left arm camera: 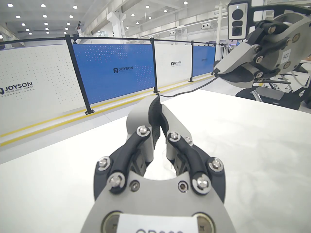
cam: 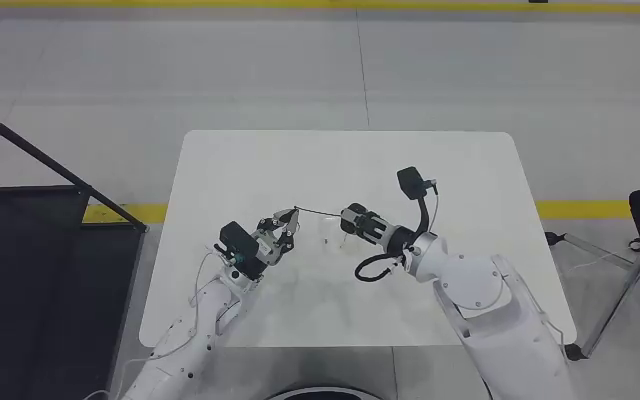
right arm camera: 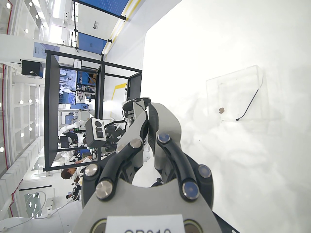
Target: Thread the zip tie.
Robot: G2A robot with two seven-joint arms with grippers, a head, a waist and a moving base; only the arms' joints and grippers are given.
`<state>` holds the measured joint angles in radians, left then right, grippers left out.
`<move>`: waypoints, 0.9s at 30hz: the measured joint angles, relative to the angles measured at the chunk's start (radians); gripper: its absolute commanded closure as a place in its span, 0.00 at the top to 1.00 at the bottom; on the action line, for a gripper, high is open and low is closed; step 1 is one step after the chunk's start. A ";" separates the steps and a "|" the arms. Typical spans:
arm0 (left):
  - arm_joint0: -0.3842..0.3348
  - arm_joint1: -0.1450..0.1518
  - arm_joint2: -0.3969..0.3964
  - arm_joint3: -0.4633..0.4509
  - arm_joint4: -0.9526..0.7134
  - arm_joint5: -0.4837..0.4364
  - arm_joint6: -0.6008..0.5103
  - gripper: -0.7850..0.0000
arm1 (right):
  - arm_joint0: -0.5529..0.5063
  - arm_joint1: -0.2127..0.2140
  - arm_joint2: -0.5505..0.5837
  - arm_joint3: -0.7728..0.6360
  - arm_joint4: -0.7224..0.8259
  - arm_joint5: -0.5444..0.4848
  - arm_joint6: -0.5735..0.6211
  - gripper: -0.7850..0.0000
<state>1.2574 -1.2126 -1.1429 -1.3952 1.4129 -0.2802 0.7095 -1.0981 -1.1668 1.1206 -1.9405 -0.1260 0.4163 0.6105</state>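
Nearest: left gripper (left arm camera: 156,103), angled in high from the near-left side of the white table (cam: 450,170), ribbed black pads (left arm camera: 153,112) pressed together on one end of the zip tie (left arm camera: 187,90). Thin, black, slightly bowed, strung in the air above the table, near its middle. Pinched at the far end by the right gripper (left arm camera: 217,72), forearm bent in from the near-right, smooth grey metal fingers closed around it. On the tabletop near the right gripper: clear, square-edged box (right arm camera: 230,86), glossy walls, with a second thin black strip (right arm camera: 250,103) curving inside, small head at one end.
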 measured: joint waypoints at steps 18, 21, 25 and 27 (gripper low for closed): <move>0.000 0.000 0.000 0.000 0.000 0.000 0.000 0.00 | 0.009 -0.007 -0.010 0.009 0.005 0.009 -0.004 0.00; 0.000 0.000 0.000 0.000 0.000 0.000 0.000 0.00 | 0.011 -0.008 -0.011 0.010 0.009 0.009 -0.005 0.00; 0.000 0.000 0.000 0.000 0.000 0.000 0.000 0.00 | 0.013 -0.010 -0.011 0.014 0.015 0.007 -0.007 0.00; 0.000 0.000 0.000 0.000 0.000 0.000 0.000 0.00 | 0.014 -0.011 -0.010 0.016 0.022 0.005 -0.013 0.00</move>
<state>1.2574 -1.2126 -1.1429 -1.3952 1.4129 -0.2802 0.7095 -1.0846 -1.1779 1.1102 -1.9249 -0.1042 0.4212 0.5980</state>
